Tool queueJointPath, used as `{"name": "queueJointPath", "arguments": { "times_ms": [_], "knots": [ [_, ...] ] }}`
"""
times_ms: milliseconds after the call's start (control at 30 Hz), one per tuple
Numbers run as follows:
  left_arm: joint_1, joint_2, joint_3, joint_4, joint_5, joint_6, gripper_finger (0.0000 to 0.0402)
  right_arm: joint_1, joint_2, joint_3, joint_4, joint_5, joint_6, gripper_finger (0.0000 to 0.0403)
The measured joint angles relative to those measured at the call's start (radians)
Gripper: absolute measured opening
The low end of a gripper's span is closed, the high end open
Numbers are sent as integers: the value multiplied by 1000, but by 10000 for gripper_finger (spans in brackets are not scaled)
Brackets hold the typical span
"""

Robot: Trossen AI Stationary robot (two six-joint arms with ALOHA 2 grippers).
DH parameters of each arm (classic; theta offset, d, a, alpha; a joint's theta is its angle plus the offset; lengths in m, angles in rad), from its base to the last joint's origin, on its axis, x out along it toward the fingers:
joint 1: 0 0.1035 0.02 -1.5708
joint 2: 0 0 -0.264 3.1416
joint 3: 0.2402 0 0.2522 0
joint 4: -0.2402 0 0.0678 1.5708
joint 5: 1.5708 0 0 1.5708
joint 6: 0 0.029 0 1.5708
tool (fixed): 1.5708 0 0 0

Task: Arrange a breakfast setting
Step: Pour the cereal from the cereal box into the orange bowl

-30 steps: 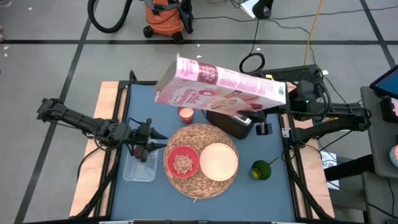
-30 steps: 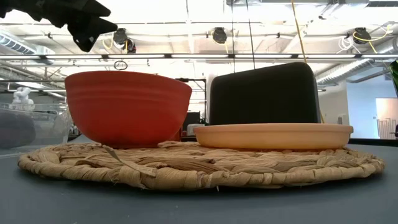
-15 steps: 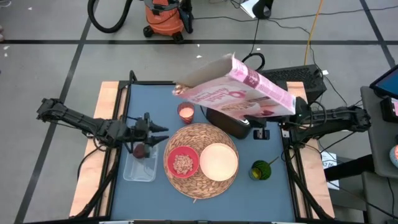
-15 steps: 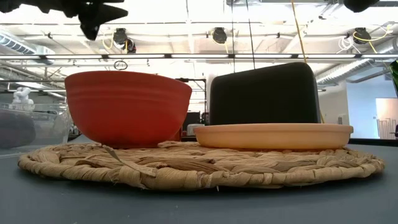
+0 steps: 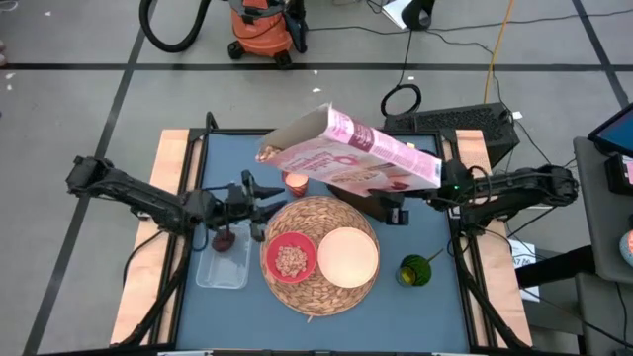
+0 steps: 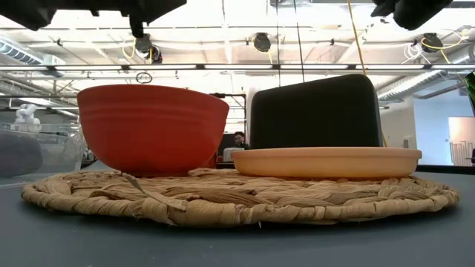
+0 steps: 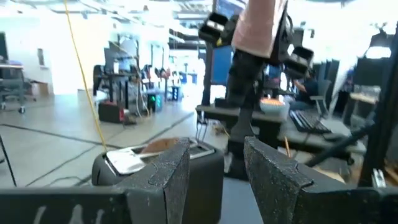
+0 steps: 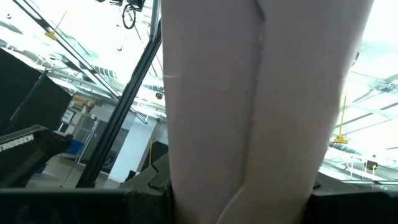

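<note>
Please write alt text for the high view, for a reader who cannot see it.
Seen from above, the right gripper holds a pink cereal box tilted over the table's far side. Below it, a woven straw mat carries a red bowl of cereal and an empty cream plate; the left gripper hovers beside the mat.

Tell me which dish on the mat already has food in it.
The small red bowl, on the mat's left half, holds cereal; the cream plate beside it is bare.

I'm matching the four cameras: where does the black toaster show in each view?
High view: toaster behind the straw mat, mostly under the pink cereal box.
Low view: toaster behind the cream plate.
Left wrist view: toaster beyond the fingers.
Right wrist view: not in it.
Shared landmark, except in the low view: the cereal box.
</note>
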Motion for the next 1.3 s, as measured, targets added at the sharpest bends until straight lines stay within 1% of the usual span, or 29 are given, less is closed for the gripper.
{"name": "queueJointPath", "arguments": {
  "times_ms": [233,367,633,900,967,1033,1300],
  "knots": [
    [23,117,0,262,2,-3,159,0,103,0,129,0,0,153],
    [33,149,0,355,2,-4,159,0,150,0,175,0,6,153],
    [60,153,0,398,4,-12,159,0,178,0,206,0,6,153],
    [73,153,0,411,62,5,163,0,178,1,194,-1,7,153],
    [73,153,0,410,64,19,177,0,178,1,186,-1,7,153],
    [73,153,0,413,64,25,200,0,178,1,183,-1,7,153],
    [77,153,0,417,64,45,319,0,178,1,178,-1,6,153]
  ]
}}
